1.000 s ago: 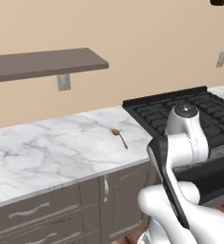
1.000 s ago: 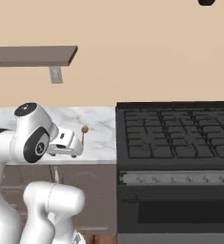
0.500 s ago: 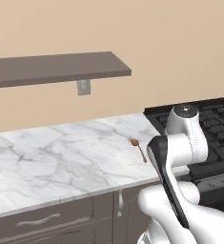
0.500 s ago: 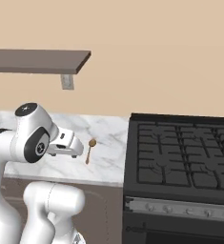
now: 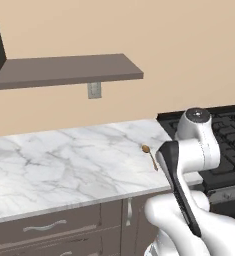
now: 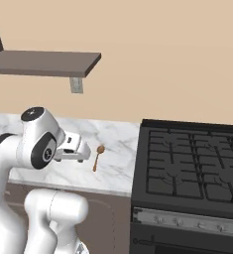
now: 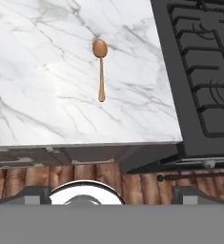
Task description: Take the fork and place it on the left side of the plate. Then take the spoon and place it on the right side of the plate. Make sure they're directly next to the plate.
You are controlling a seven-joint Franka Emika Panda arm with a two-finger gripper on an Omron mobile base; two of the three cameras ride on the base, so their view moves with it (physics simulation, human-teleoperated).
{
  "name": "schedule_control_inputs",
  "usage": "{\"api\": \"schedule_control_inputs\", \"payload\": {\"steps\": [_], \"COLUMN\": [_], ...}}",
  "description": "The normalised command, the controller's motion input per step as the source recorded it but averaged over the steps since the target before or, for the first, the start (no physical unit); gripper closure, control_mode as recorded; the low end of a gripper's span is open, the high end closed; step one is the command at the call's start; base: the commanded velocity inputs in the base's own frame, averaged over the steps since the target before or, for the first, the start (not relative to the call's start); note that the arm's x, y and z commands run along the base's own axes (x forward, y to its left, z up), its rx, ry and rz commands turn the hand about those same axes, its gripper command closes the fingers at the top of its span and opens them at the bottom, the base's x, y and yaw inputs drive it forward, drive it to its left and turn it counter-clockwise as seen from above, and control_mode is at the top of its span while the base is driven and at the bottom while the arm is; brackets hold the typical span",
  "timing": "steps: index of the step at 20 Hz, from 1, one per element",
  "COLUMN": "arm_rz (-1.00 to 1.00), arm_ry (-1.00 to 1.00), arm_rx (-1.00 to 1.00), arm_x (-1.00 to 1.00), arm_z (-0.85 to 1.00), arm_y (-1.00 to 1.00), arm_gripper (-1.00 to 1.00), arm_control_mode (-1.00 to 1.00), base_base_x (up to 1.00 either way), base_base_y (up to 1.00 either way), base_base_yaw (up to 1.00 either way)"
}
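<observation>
Item one: the spoon, small and copper-brown, lay flat on the white marble desk near its right end, close to the black stove but not touching it; its oval bowl pointed toward the wall and its thin handle toward the desk's front edge. In the left base view the spoon sat just beyond my white arm; in the right base view the spoon lay just right of my hand. Item two: my pincer, held above and in front of the desk's front edge, its two dark tips standing wide apart and holding nothing, well short of the spoon. Item three: grey drawers with metal handles under the desk, all shut, contents not visible. Item four: a dark wall shelf above the desk, with a pale wall outlet beneath it. Item five: wooden floor below the desk front. No labels, brands or writing could be read on any item.
</observation>
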Motion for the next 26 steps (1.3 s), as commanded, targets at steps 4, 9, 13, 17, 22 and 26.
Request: {"api": "schedule_control_inputs", "payload": {"steps": [4,9,13,17,22,26], "arm_rz": [0.00,-0.04,-0.08,-0.05,-0.03,-0.02], "arm_ry": [0.04,0.05,0.07,0.08,0.11,0.12], "arm_rx": [0.00,0.01,0.04,0.06,0.03,0.00], "arm_x": [0.56,0.67,0.69,0.54,0.55,0.61], "arm_z": [-0.07,-0.18,-0.27,-0.35,-0.44,-0.47], "arm_y": [-0.04,0.00,-0.06,-0.07,-0.02,0.00], "arm_gripper": [-1.00,-1.00,-1.00,-1.00,-1.00,-1.00], "arm_control_mode": [-1.00,-1.00,-1.00,-1.00,-1.00,-1.00], "base_base_x": [0.00,0.00,0.00,0.00,0.00,0.00], "base_base_y": [0.00,0.00,0.00,0.00,0.00,0.00], "base_base_yaw": [0.00,0.00,0.00,0.00,0.00,0.00]}}
